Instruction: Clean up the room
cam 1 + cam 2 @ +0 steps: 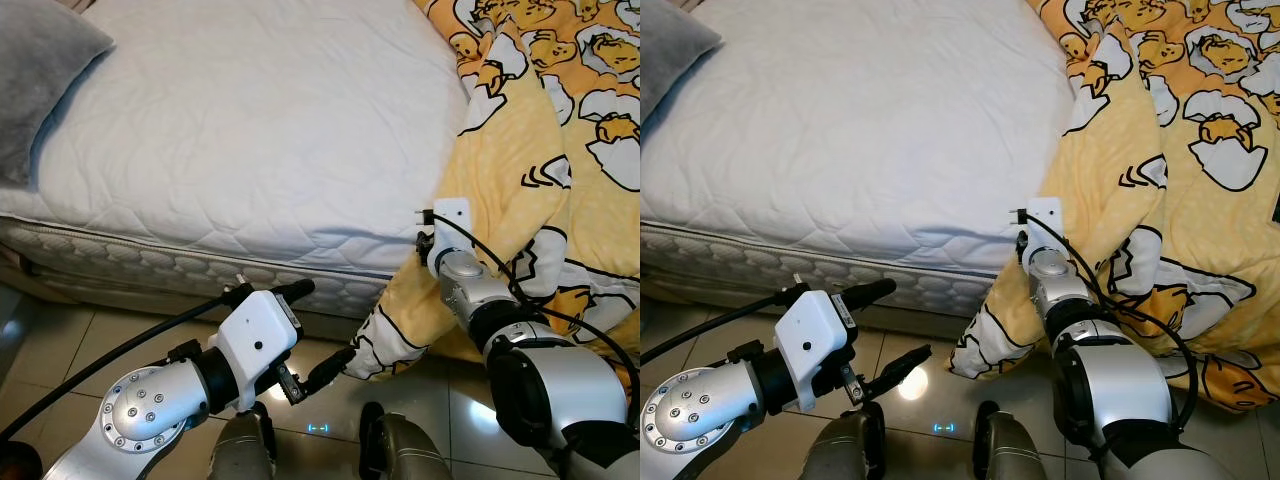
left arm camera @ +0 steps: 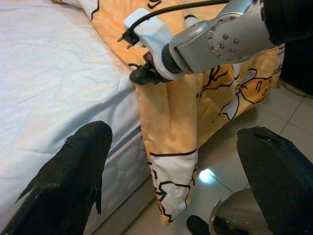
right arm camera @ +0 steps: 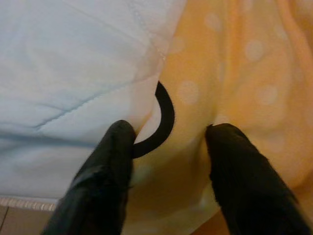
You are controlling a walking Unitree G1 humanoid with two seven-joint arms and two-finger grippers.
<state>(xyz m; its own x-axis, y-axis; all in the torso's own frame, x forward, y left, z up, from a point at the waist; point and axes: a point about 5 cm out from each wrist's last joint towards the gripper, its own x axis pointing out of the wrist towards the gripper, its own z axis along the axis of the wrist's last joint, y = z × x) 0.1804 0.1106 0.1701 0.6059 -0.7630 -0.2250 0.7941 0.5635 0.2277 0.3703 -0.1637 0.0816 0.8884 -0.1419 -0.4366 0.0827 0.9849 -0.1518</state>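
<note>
A grey pillow point(image 1: 45, 80) lies at the far left of the bed point(image 1: 250, 130), well apart from both arms. The yellow blanket point(image 1: 560, 150), printed with egg cartoons, covers the bed's right side and spills over the mattress edge to the tiled floor point(image 1: 60, 340), its lowest corner hanging just above the tiles.

The right claw point(image 3: 168, 139) is at the mattress edge, where blanket meets white sheet; its fingers point(image 3: 110, 156) are spread, pressed into the yellow cloth with a fold between them, not yet closed on it. The left claw point(image 1: 320, 330) hovers high over the floor before the bed, spread and empty, near the hanging corner.

The left wrist view shows the right arm reaching against the draped blanket.
</note>
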